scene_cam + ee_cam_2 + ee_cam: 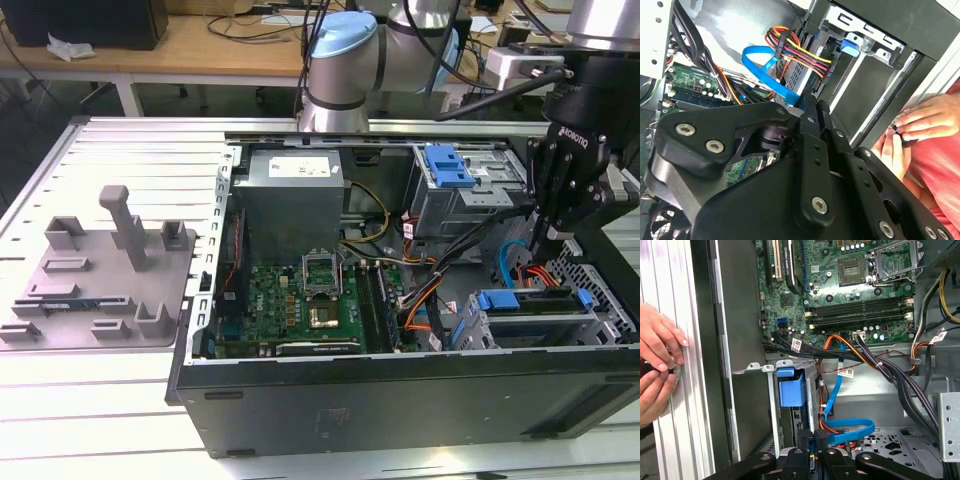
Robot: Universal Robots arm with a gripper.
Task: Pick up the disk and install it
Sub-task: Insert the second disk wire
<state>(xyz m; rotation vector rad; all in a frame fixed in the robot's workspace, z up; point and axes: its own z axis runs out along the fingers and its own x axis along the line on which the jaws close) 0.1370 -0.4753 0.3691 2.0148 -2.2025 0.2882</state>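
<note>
The disk lies slid into the grey drive bay at the front right corner of the open computer case, and its blue plastic end shows in the first wrist view. Red, yellow and black power wires and a blue flat cable run to its back end. My black gripper hangs over that cabled end, just above the bay. In both wrist views its fingers are nearly closed, most likely with something thin between them.
A second grey cage with a ribbed blue tab stands further back. The motherboard covers part of the case floor. A grey fixture with posts sits on the table at the exterior view's left. A person's hands rest by the case's outer wall.
</note>
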